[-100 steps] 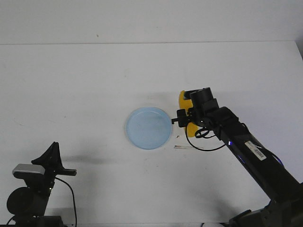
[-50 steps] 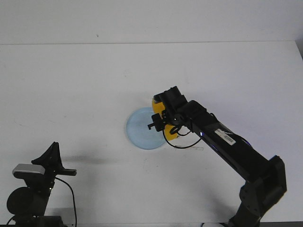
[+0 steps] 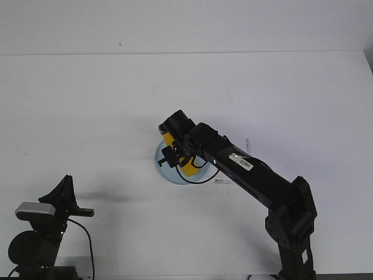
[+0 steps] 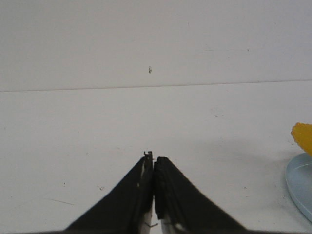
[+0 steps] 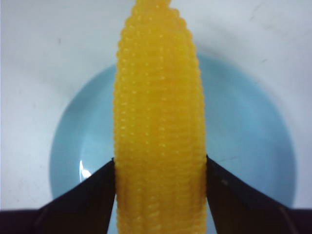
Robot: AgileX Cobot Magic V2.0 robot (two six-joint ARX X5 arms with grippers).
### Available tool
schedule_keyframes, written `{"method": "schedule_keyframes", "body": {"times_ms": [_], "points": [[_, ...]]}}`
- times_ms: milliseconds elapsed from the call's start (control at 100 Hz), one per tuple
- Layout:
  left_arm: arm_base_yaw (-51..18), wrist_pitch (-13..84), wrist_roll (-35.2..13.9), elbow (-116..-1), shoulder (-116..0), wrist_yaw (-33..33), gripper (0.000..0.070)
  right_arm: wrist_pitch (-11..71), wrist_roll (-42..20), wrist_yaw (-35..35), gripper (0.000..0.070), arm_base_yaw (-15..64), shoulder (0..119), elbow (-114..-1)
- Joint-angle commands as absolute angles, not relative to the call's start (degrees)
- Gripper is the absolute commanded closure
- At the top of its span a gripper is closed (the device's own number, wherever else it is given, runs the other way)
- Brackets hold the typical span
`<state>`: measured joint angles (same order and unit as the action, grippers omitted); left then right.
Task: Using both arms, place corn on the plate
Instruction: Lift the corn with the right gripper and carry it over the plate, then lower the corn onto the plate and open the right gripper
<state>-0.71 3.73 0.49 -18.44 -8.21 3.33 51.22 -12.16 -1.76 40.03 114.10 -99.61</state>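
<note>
Corn (image 5: 158,122) in right claw (image 5: 158,180) has moved over plate (image 5: 253,146).

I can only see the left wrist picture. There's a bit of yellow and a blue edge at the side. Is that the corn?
Observer: Yes, the right gripper holds the corn, jaws on both its sides.
Operator: Is it over the plate?
Observer: The right wrist view shows the pale blue plate straight behind the corn.
Operator: Has it let go?
Observer: No, the jaws press the cob. I cannot tell if it touches the plate.
</note>
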Motion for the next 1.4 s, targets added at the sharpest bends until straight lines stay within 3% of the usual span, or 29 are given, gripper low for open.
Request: {"method": "schedule_keyframes", "body": {"times_ms": [0,640,810,1319,1389], "points": [[-0.8,2.9,0.4,-18.7,-8.1,3.4,0.07,51.3,-11.7,-2.5,0.039,40.2,115.7,-100.6],[-0.8,2.9,0.4,-18.7,-8.1,3.4,0.07,52.8,-10.8,-4.6,0.0388,40.1,119.0,-100.4],[-0.8,2.9,0.4,-18.7,-8.1,3.4,0.07,52.8,-10.9,-4.6,0.0272,40.1,119.0,-100.4],[-0.8,2.9,0.4,-18.7,-8.1,3.4,0.07,52.5,-10.8,-5.0,0.0265,40.2,116.7,-100.6],[-0.8,2.9,0.4,-18.7,-8.1,3.4,0.07,52.5,-10.8,-5.1,0.0239,40.2,115.9,-100.6]]}}
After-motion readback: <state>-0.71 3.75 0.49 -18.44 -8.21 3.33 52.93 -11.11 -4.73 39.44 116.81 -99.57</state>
